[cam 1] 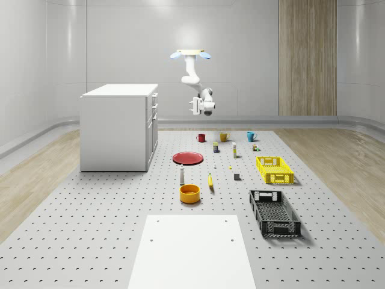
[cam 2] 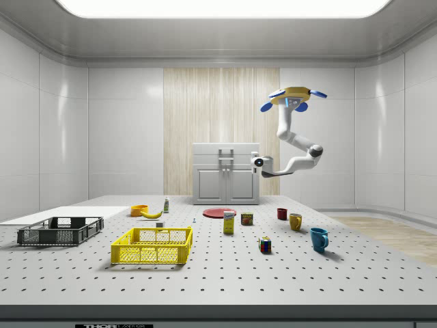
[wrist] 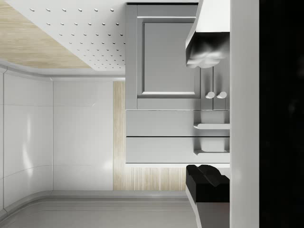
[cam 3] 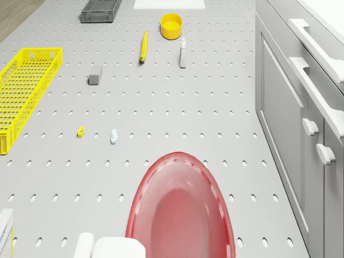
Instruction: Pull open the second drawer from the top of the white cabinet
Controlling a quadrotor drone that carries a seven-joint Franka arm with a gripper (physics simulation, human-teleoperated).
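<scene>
The white cabinet (cam 1: 117, 129) stands at the whole-scene view's left, its front facing right. Its second drawer from the top (wrist: 159, 123) is closed, and its bar handle (wrist: 212, 126) (cam 3: 318, 88) sits flush with the others. The drone (cam 1: 190, 54) hovers past the cabinet's far end, beyond the red plate. The arm hangs down and bends toward the drawers. My gripper (cam 1: 194, 106) (cam 2: 255, 162) (wrist: 206, 114) is open at about drawer height, a short way off the cabinet front, touching nothing. Both fingertips (wrist: 204, 50) frame the drawer handles in the wrist view.
On the pegboard floor lie a red plate (cam 3: 180, 207), a yellow bowl (cam 1: 189, 193), a banana (cam 1: 210, 181), a bottle (cam 1: 181, 174), three mugs (cam 1: 224, 136), a yellow basket (cam 1: 275, 170) and a black basket (cam 1: 274, 212). A white board (cam 1: 191, 250) lies in front.
</scene>
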